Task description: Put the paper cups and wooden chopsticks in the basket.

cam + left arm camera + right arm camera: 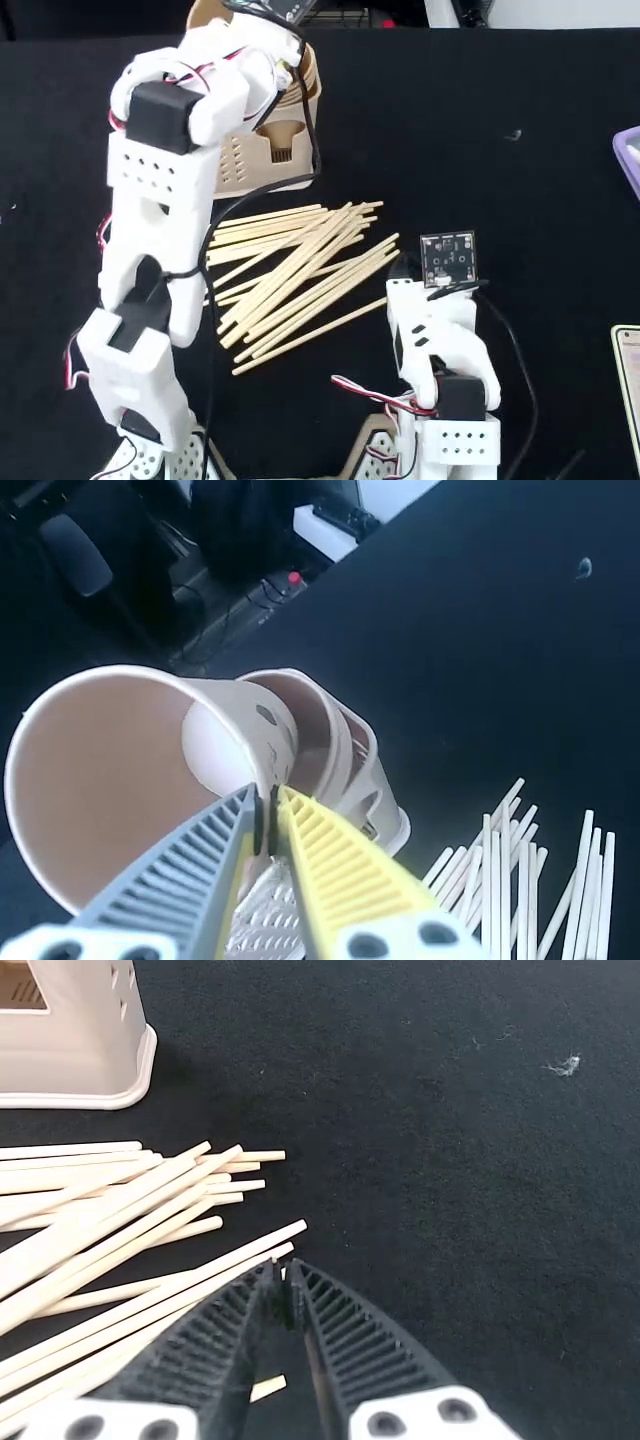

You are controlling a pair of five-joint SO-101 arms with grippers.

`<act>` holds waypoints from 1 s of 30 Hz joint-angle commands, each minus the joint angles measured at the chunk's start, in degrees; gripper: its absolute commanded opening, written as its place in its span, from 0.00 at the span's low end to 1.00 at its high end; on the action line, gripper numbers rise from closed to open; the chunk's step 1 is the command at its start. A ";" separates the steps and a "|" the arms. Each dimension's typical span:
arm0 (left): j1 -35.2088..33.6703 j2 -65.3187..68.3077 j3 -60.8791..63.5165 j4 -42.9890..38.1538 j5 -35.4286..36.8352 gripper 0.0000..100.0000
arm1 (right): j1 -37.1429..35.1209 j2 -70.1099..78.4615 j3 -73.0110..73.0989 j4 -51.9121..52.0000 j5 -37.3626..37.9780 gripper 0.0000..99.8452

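Note:
My left gripper (268, 800) is shut on the rim of a tilted paper cup (100, 770), held over the beige basket (375, 800). More cups (320, 725) are nested inside the basket. From above, the left arm covers most of the basket (265, 150), and the held cup (205, 14) peeks out at the top edge. Several wooden chopsticks (300, 272) lie in a loose pile on the black table. My right gripper (283, 1278) is shut, with nothing visibly between its fingers, just over the chopsticks' (150, 1250) near ends; from above it (400, 268) sits at the pile's right end.
A purple object (628, 155) shows at the right edge and a flat card (628, 375) lower down. The black table to the right of the chopsticks is open. Cables hang along both arms.

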 commanded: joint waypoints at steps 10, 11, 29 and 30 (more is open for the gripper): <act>0.57 0.09 -1.36 -0.79 -0.18 0.15 | -0.09 -0.92 -0.31 -1.14 0.53 0.01; 0.57 0.09 -1.54 -0.79 -0.18 0.17 | -0.09 -0.92 -0.31 -1.14 0.53 0.01; -0.84 2.29 2.15 -10.46 16.53 0.20 | -0.09 -0.92 -0.31 -1.14 0.53 0.01; -0.84 3.08 2.86 -10.99 17.93 0.20 | -0.09 -0.92 -0.31 -1.14 0.53 0.01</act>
